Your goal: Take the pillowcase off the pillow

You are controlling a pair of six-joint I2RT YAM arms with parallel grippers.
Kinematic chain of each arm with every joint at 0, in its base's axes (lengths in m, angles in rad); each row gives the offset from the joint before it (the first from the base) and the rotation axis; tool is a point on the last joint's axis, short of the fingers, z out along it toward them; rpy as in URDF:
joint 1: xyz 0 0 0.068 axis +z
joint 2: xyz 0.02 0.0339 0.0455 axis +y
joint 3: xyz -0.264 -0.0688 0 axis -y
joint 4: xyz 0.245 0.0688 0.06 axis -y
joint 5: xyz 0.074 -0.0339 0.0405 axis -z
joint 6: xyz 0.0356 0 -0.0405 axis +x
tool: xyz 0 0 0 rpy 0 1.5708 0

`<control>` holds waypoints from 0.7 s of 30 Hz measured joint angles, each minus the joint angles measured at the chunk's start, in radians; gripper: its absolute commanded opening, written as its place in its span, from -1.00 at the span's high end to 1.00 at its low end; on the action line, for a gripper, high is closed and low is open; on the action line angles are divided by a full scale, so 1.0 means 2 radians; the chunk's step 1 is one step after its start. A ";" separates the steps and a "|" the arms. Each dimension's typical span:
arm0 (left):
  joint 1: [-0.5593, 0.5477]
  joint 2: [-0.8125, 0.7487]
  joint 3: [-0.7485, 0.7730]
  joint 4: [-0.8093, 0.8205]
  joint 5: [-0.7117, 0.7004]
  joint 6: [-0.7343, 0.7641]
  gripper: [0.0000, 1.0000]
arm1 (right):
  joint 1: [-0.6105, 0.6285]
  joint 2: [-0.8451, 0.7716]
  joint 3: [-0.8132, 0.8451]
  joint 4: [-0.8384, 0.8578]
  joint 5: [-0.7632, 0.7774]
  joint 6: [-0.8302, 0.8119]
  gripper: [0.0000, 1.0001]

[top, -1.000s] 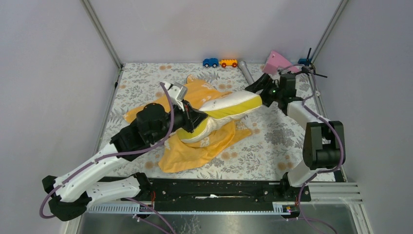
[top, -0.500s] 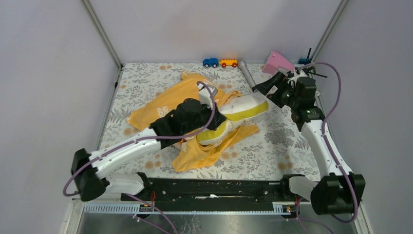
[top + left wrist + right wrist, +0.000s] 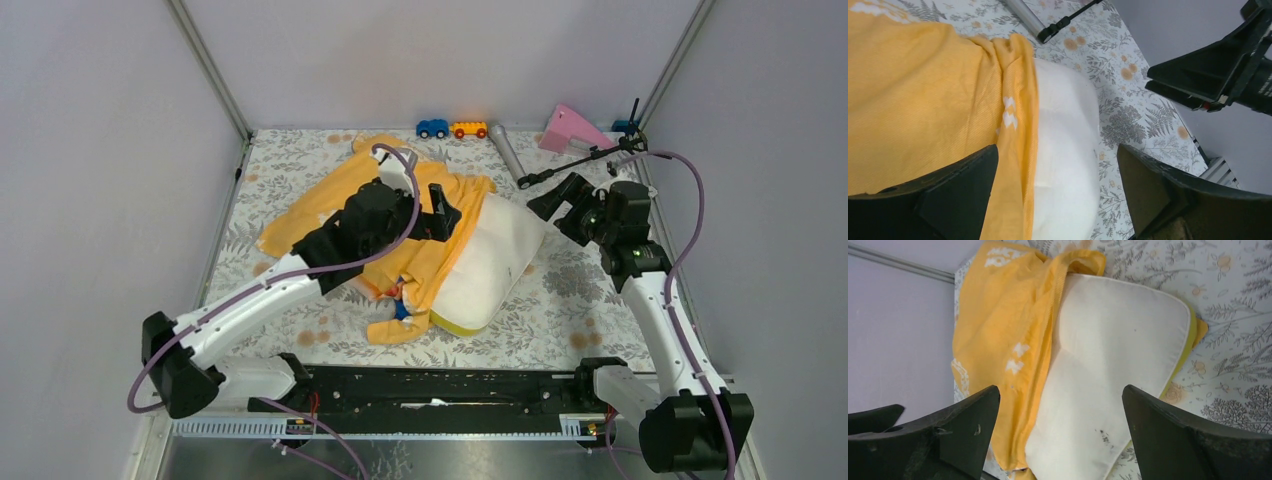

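Observation:
The white pillow (image 3: 495, 262) lies flat on the floral mat, with its yellow strip (image 3: 462, 325) along the near edge. The orange pillowcase (image 3: 330, 205) spreads to its left, and a fold drapes over the pillow's left side. My left gripper (image 3: 445, 207) hovers open above that fold, nothing between its fingers. In the left wrist view the pillowcase (image 3: 923, 90) and pillow (image 3: 1065, 125) lie below the open left gripper (image 3: 1057, 150). My right gripper (image 3: 553, 200) stands open just past the pillow's far right corner. Its wrist view looks down on the pillow (image 3: 1118, 330) and pillowcase (image 3: 998, 315), its gripper (image 3: 1060, 389) empty.
At the back of the mat stand a blue toy car (image 3: 432, 128) and an orange toy car (image 3: 468, 129), with a grey cylinder (image 3: 507, 152), a pink object (image 3: 567, 128) and a thin black tool (image 3: 575, 160) nearby. Walls close off the left, back and right.
My left gripper has opened and let go. The pillow has dropped flat onto the mat, right of the pillowcase. The right arm has drawn back towards the right.

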 measured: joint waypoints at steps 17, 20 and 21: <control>0.032 -0.002 -0.016 -0.101 -0.041 0.015 -0.98 | 0.058 -0.002 -0.111 -0.009 -0.002 -0.006 -0.99; 0.032 0.023 -0.016 -0.107 -0.029 0.019 -0.95 | 0.073 -0.002 -0.130 -0.004 -0.001 -0.004 -0.99; 0.032 0.031 -0.016 -0.108 -0.024 0.021 -0.94 | 0.079 -0.002 -0.138 0.000 -0.001 -0.002 -0.99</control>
